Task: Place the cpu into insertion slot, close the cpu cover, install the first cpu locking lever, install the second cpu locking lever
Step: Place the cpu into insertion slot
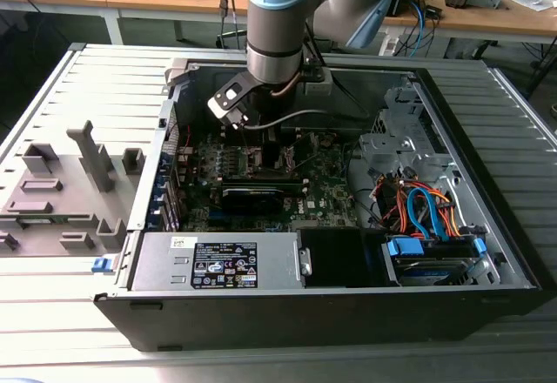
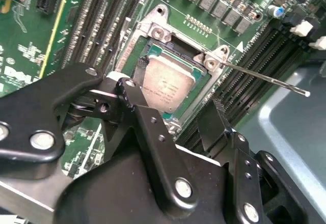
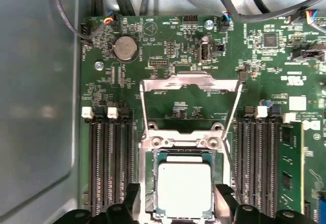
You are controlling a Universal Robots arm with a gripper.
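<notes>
Tool [image 3: 177, 192]: fingers apart, one on each side of the cpu [image 3: 183, 189]. There looks to be a slim gap on both sides in both wrist views, so I judge it is not clamped.

The cpu lies flat in the insertion slot [image 3: 148, 183], pale metal top up and green edge showing all round. It looks seated and square.

Handling, my judgement: the cpu is light, thin, stiff and smooth-topped, with a delicate underside. Take it only by two opposite edges, with low force and no sliding in the slot.

Just past the slot, the cpu cover [image 3: 191, 83] stands swung open on its hinge, not yet closed. It is thin, stiff sheet metal that should pivot easily, and the far cross bar is the place to push.

One locking lever [image 2: 265, 79], a thin springy rod, sticks out free, unlatched.

Black memory slots [image 3: 109, 163] flank the slot on both sides, with green motherboard [image 3: 168, 46] beyond.

Exterior view: the arm [image 1: 277, 35] reaches down into the open computer case [image 1: 348, 313], which lies on a grey slatted tabletop [image 1: 52, 331].
</notes>
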